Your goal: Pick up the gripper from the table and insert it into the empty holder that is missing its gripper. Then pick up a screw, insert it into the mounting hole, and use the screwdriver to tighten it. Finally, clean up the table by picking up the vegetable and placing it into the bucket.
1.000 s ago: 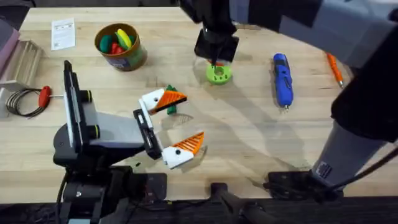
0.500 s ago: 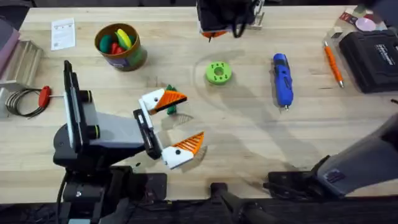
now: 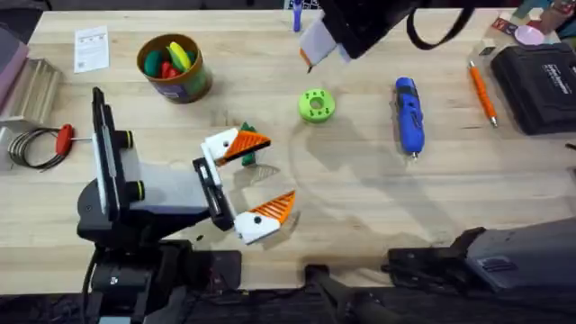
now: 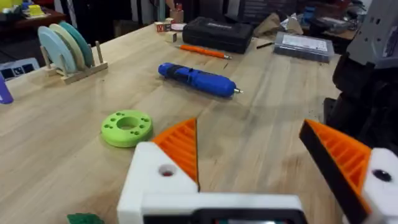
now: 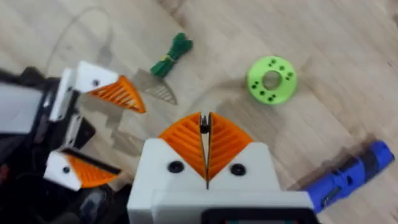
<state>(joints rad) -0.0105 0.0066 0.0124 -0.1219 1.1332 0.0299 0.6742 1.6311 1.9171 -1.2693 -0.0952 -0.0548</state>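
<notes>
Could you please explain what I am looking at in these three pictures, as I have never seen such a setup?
Two robot arms work at a wooden table. One camera looks down from above; the other two ride on the wrists, so each shows its own white-and-orange fingers. The left gripper hovers open beside the small green vegetable. The right gripper, raised high near the table's far edge, is shut on something small and dark pinched at its tips; I cannot tell what. On the table lie a lime-green disc, the blue screwdriver, a thin orange tool and the bucket of toy pieces.
</notes>
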